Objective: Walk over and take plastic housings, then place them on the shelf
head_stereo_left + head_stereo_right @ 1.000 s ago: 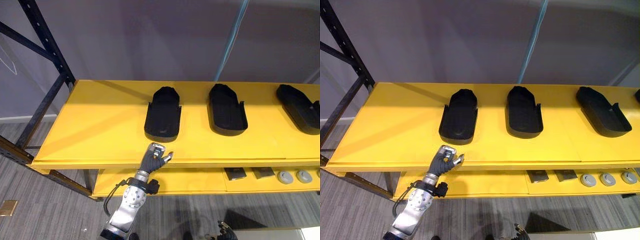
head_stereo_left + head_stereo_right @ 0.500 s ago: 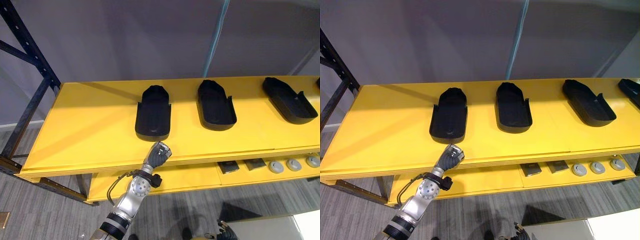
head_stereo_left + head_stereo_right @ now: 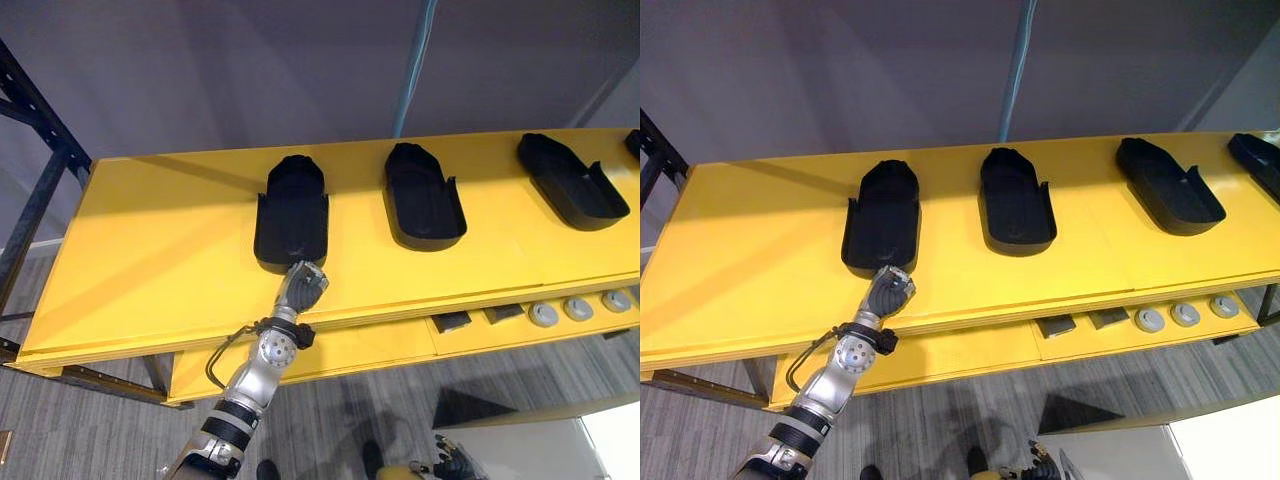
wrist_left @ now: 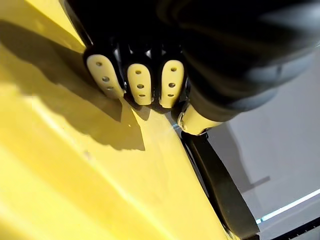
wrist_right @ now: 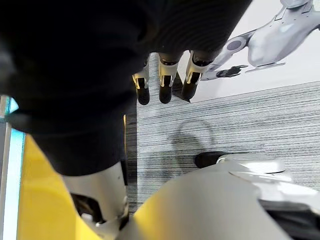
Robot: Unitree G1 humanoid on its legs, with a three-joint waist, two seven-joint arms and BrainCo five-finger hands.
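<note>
Top deck of the yellow shelf [image 3: 150, 250]: 4 black plastic housings in one row along the back half, open side up, well apart from each other. They are the first housing [image 3: 292, 215], second housing [image 3: 424, 208], third housing [image 3: 570, 195] and fourth housing [image 3: 1258, 165]. The fourth is at the right end, cut by the frame.

Lower deck [image 3: 380, 348], right part: 2 dark square parts [image 3: 452, 321] and 3 grey discs [image 3: 577, 307], in a line near its front edge.

Left robot hand [image 3: 300, 288]: over the shelf's front edge, just at the near end of the first housing. Fingers [image 4: 141, 85] are curled into a fist close to the yellow surface, with nothing in them. Cannot tell if it touches the housing.

Right robot hand [image 5: 165, 75]: hangs low over the grey floor [image 5: 225, 130], fingers straight and apart, empty.

Free room:
- The left end of the top deck is bare from the left edge to the first housing.
- A bare strip runs along the whole front edge.
- The gaps between housings are bare.
- A dark rack upright [image 3: 40, 215] stands at the back left corner.
</note>
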